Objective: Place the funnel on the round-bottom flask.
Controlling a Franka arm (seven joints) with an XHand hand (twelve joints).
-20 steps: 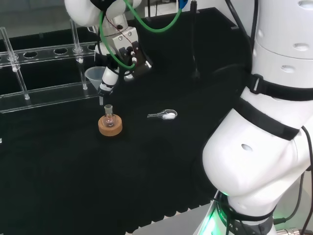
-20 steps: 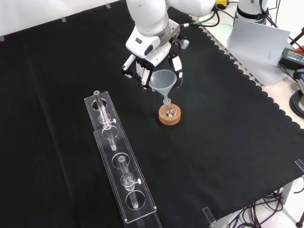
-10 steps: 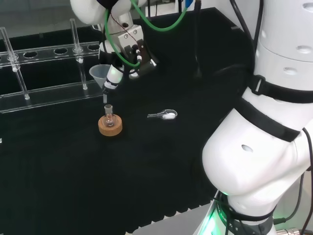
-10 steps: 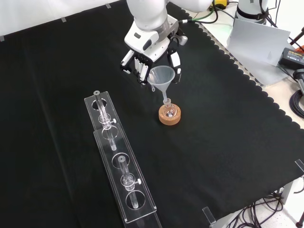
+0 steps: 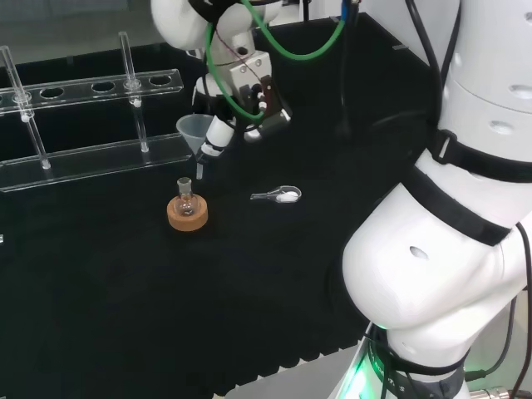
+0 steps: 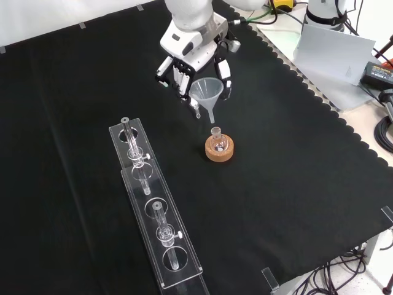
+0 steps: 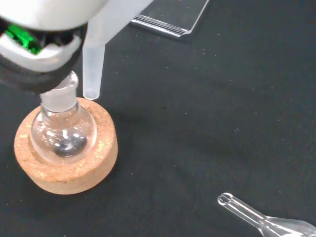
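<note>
Hand (image 6: 195, 58) has its fingers curled round the clear funnel (image 6: 207, 93), gripping it at the cone rim, stem pointing down. Funnel hangs in the air just below the fingers, clear of the cloth. In the front view its stem tip sits above and slightly left of the round-bottom flask (image 6: 218, 142), a gap between them; in the head view the funnel (image 5: 194, 135) is up and to the right of the flask neck (image 5: 184, 184). Wrist view shows the stem (image 7: 93, 69) beside the flask neck, not inside it. Flask sits upright on a cork ring (image 6: 219, 153). Clear tube rack (image 6: 153, 212) lies left of the flask in the front view. Small clear scoop (image 5: 278, 195) lies right of the flask in the head view, well apart
</note>
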